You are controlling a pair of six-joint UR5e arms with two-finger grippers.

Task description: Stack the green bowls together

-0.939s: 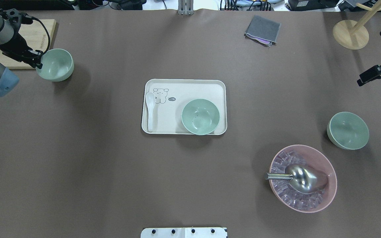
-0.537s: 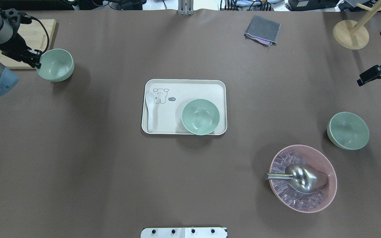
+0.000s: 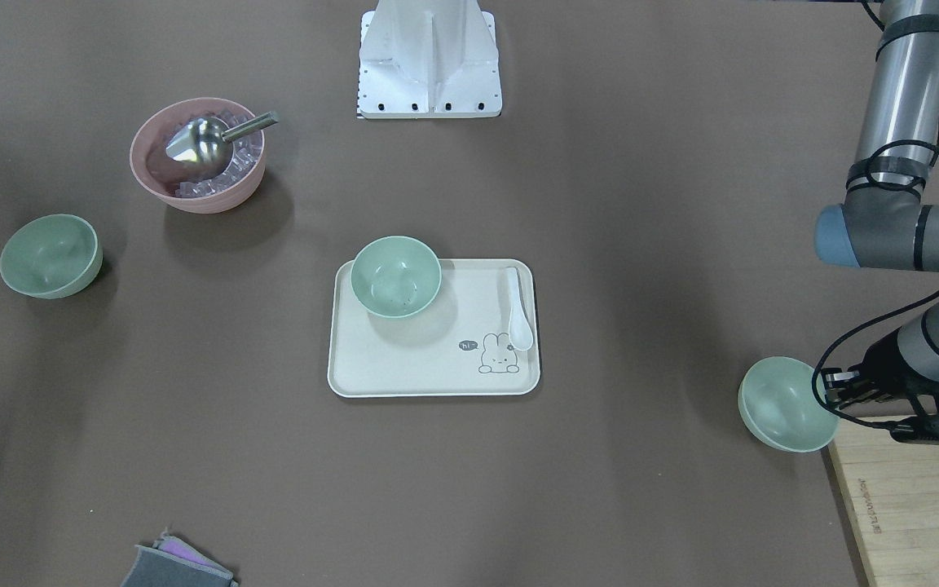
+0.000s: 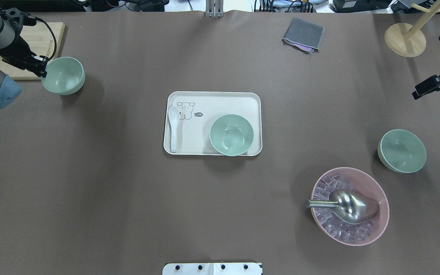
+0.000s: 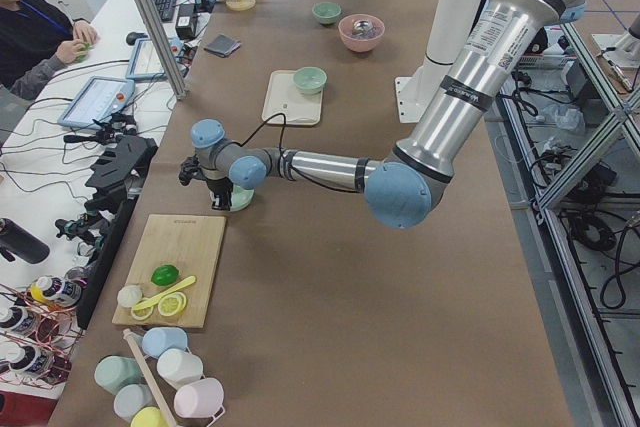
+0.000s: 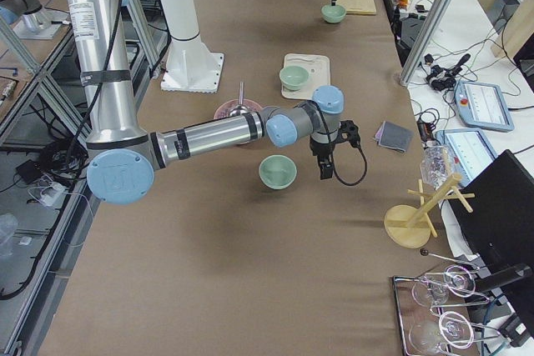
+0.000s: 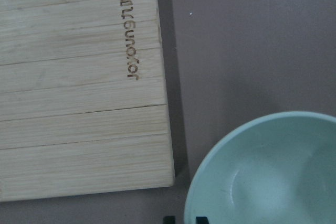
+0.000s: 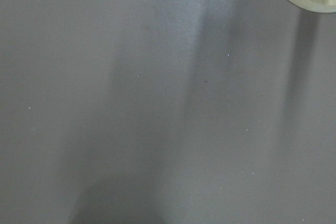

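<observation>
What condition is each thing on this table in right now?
Pale green plastic bowl by wooden board: rim between left gripper's part-open jaws.
Middle green bowl on cream tray: upright, unstacked.
Third green bowl near pink plastic bowl: upright, unstacked.
Pink plastic bowl: holds clear cubes, metal scoop.
Right gripper: holds nothing; jaws wide open.

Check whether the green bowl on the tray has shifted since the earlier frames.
No. In the overhead view the green bowl sits in the same robot-side right corner of the tray, its rim equally close to those two tray edges as before.
</observation>
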